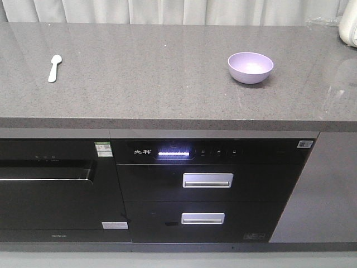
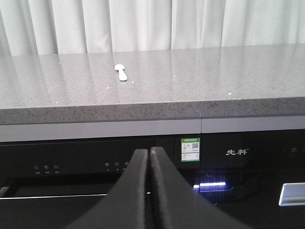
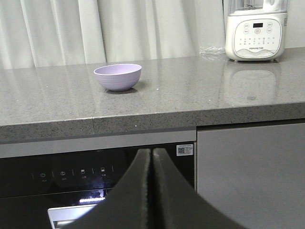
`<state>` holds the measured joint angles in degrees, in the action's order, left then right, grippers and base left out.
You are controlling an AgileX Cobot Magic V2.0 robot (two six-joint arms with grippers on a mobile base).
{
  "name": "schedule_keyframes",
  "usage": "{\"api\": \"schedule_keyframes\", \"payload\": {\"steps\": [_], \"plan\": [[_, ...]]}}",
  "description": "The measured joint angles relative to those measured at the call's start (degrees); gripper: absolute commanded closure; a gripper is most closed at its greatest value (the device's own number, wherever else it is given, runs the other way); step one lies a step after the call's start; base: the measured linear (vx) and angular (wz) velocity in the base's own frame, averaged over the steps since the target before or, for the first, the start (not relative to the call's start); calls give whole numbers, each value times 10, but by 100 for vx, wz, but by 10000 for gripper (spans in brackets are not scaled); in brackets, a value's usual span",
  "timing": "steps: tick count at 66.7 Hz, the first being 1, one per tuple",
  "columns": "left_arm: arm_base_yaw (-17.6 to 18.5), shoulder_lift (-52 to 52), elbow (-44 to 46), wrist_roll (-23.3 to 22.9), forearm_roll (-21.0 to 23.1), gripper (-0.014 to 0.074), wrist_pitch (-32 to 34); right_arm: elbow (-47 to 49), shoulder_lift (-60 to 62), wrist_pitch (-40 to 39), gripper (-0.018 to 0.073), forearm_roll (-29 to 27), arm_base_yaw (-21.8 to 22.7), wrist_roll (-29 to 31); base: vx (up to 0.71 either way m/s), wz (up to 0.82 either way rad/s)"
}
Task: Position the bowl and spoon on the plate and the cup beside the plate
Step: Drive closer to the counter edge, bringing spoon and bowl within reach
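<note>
"On the counter (image 1: 167, 84), what is the task status?"

"No step is complete. Not in view: plate, cup. Both the left gripper (image 2: 148, 150) and the right gripper (image 3: 151, 150) have jaws pressed together, holding nothing."

"Item positions?"

"Upper right: bowl (image 1: 250, 67), upright. Upper left: spoon (image 1: 54, 68), lying flat, well apart from bowl. Its long axis runs near-vertical in frame, scoop end toward the curtain (image 1: 167, 11), handle toward the front edge."

- The counter (image 1: 167, 72): speckled grey stone look, polished, slightly reflecting.
- The bowl (image 1: 250, 67) and the spoon (image 1: 54, 67): smooth plastic, rather matt.
- The drawer fronts (image 1: 150, 184): glossy black; their 2 handles (image 1: 207, 180) look like brushed metal.
</note>
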<state>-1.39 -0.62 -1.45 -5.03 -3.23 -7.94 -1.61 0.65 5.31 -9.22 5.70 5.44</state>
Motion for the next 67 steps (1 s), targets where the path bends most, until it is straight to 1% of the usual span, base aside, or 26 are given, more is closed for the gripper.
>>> {"api": "schedule_keyframes", "payload": {"steps": [67], "plan": [[0, 0, 0, 0, 0, 603, 0, 0, 0, 0, 566, 0, 0, 0, 7, -1]]}}
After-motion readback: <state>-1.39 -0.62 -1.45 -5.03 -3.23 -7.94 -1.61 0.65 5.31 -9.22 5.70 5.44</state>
